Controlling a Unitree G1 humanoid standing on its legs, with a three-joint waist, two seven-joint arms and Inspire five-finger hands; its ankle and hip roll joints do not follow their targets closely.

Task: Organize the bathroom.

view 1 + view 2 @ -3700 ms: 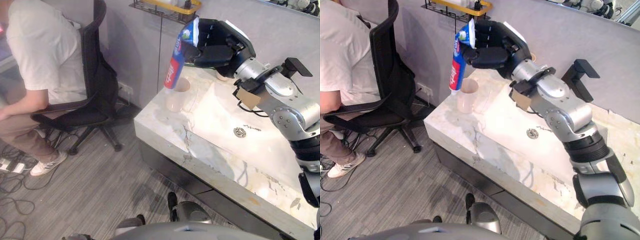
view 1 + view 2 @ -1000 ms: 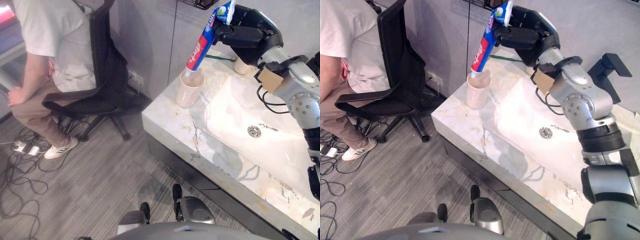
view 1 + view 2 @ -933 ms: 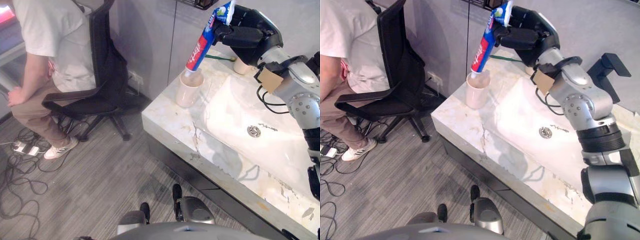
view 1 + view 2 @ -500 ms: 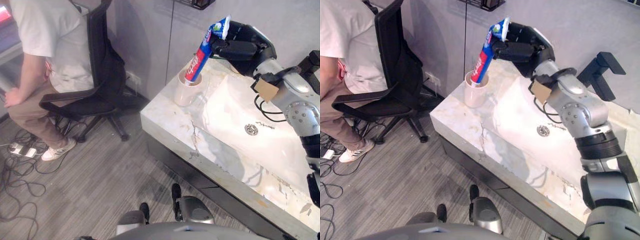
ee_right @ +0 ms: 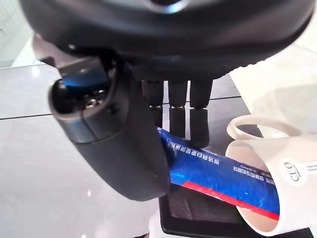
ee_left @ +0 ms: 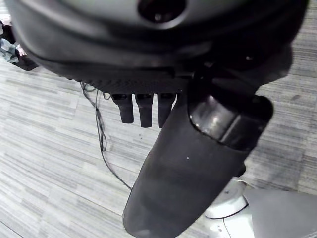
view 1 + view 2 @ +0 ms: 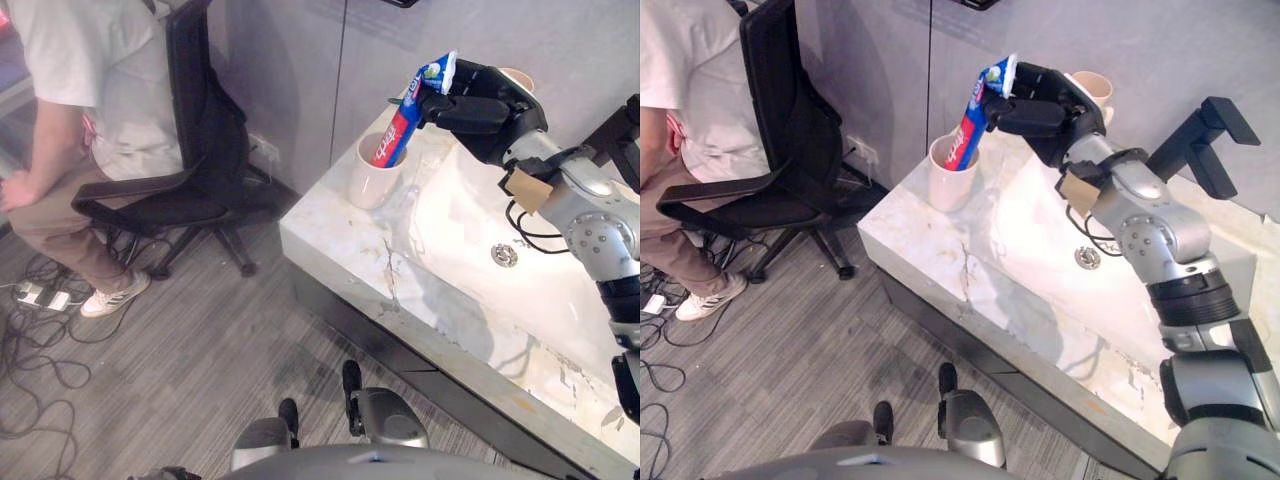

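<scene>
A blue and red toothpaste tube [image 7: 397, 128] leans with its lower end inside a white cup [image 7: 372, 183] at the back left corner of the marble sink counter [image 7: 340, 240]. My right hand [image 7: 482, 102] is shut on the tube's upper end, just right of and above the cup. In the right wrist view the thumb [image 5: 114, 144] and fingers pinch the tube [image 5: 218, 173], which runs down into the cup [image 5: 282, 203]. My left hand [image 6: 188, 163] hangs over the grey floor with straight fingers and holds nothing.
A second pale cup [image 7: 1091, 88] stands by the wall behind my right hand. The basin has a drain [image 7: 505, 254], and a black faucet [image 7: 1202, 135] rises at its back. A person sits in a black office chair [image 7: 205, 150] left of the counter, with cables [image 7: 40, 340] on the floor.
My right hand has come down and lowered the tube, whose bottom end was at the cup's rim and now sits inside the cup. The camera has shifted slightly.
</scene>
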